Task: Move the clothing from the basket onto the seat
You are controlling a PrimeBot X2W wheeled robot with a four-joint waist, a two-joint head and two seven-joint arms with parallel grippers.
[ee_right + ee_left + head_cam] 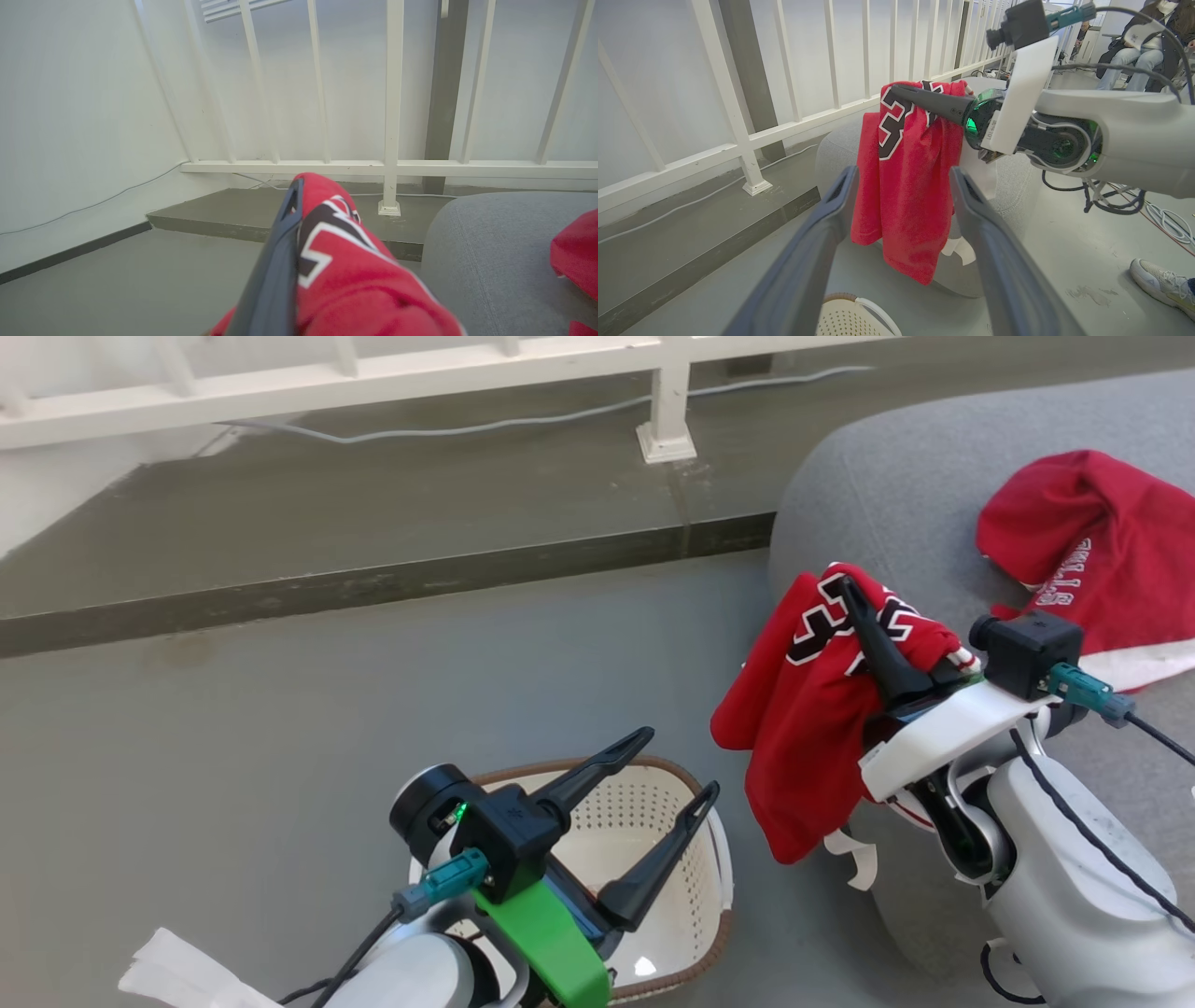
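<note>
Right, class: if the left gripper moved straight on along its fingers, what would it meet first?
Probably the numbered red garment hanging from the shut right gripper: the left wrist view frames it between the fingers of the open left gripper, with the grey seat behind. The gap to it is unclear.

1. Bright, even light in all views; shadows on the floor (280,756) are soft.
2. The wall (70,116) looks washed out in the right wrist view.
3. The left tool (902,171), close to its lens, is blurred.
</note>
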